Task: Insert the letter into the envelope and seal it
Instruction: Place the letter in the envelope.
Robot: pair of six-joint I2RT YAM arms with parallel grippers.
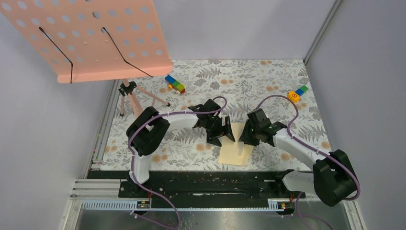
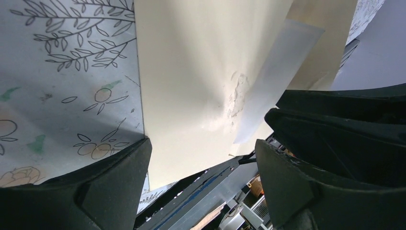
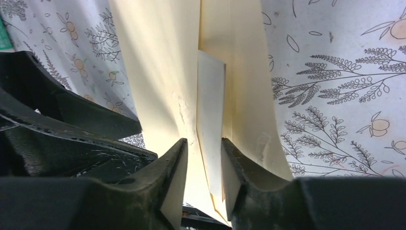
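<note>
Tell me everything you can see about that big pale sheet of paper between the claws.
The sheet is plain, blank, pale cream paper with a small crinkled scuff. It lies on the leaf-patterned table cover near the front edge, under the open left gripper and the right gripper. A darker tan part runs along its right side, with a whitish strip at the join; which lies on top is unclear. Whether either gripper touches the sheet cannot be told.
</note>
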